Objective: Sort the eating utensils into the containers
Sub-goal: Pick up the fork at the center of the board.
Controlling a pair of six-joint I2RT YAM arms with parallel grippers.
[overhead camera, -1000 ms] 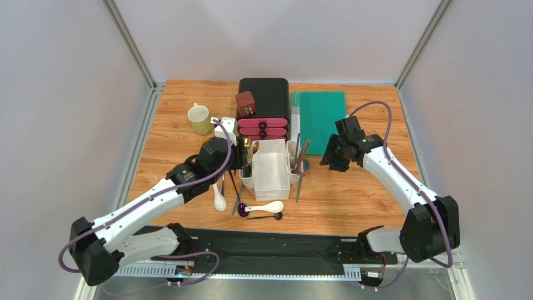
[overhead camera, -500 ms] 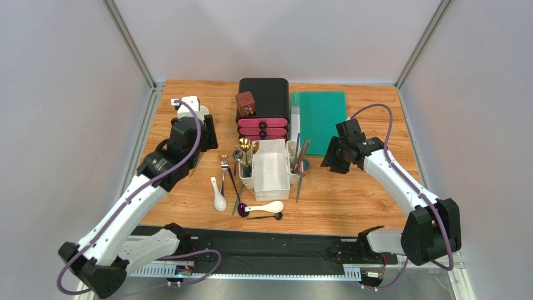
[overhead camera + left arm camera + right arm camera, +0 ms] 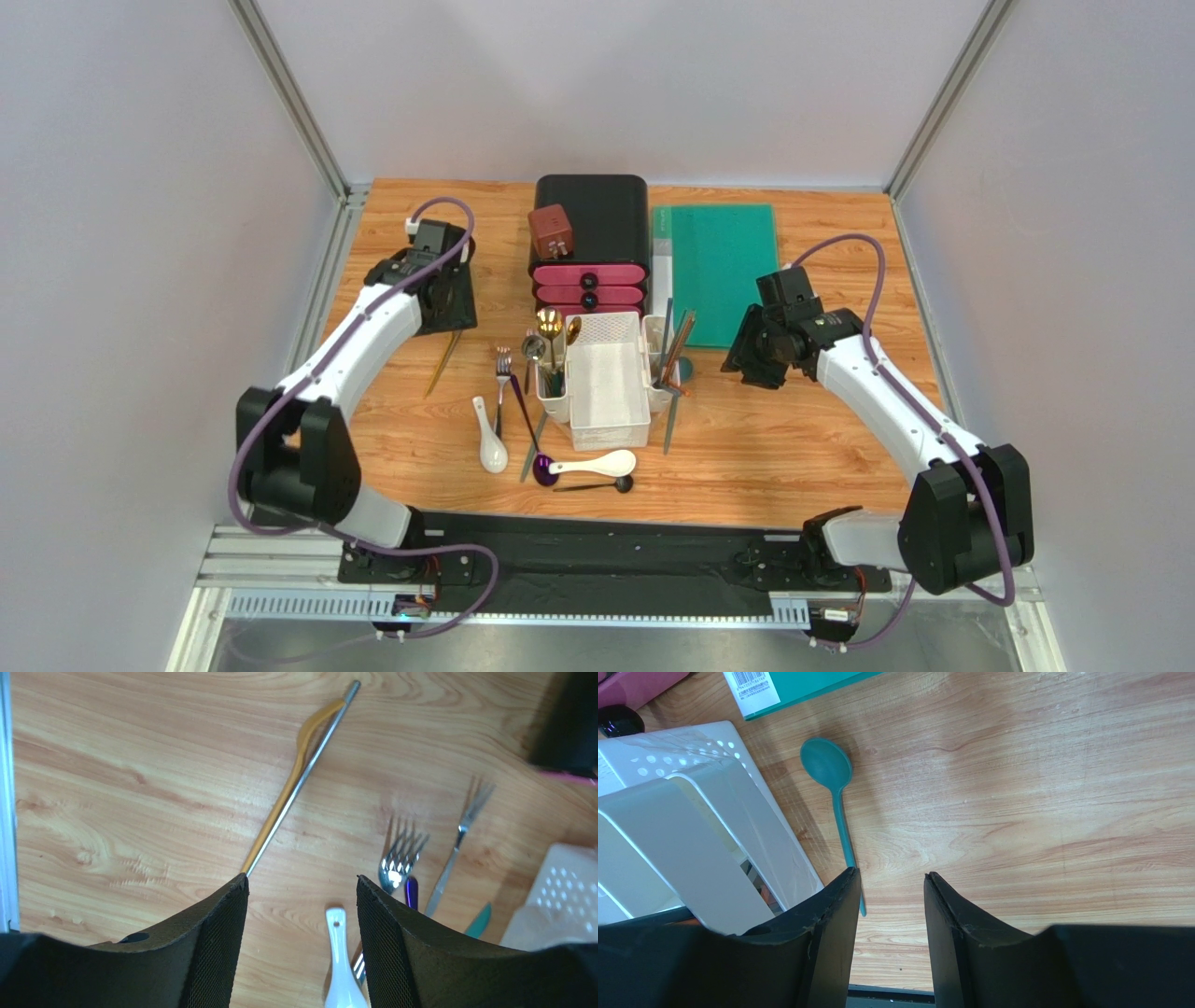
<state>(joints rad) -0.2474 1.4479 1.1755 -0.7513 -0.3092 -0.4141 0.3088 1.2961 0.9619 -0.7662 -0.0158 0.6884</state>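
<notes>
Although the wooden table (image 3: 786, 448) carries the same spread as a second ago, we find the left arm (image 3: 358, 336) in a very different place. It was bent over the left side of the white caddy (image 3: 606, 378), and it has since swung out to the table's far-left part, left of the black-and-pink drawer box (image 3: 591, 245). The right arm (image 3: 877, 385) has barely shifted and hangs to the right of the caddy.

The left gripper (image 3: 302, 879) has its fingers apart with only bare wood between them. The right gripper (image 3: 890, 875) likewise stands parted and holds nothing.

Under the left gripper a gold spoon and a thin silver stick lie on the table well apart from the caddy; earlier the arm covered that spot. A gold spoon (image 3: 551, 325) stands in the caddy's left side bin, and chopsticks (image 3: 680, 340) lean in the right one.

In front of the caddy, unmoved, rest a white soup spoon (image 3: 490, 441), a second soup spoon (image 3: 599, 464), a purple spoon (image 3: 544, 469), a black spoon (image 3: 622, 483) and a fork (image 3: 501, 371). A teal spoon (image 3: 836, 805) lies on the wood just beside the caddy's right wall, below the right gripper.
</notes>
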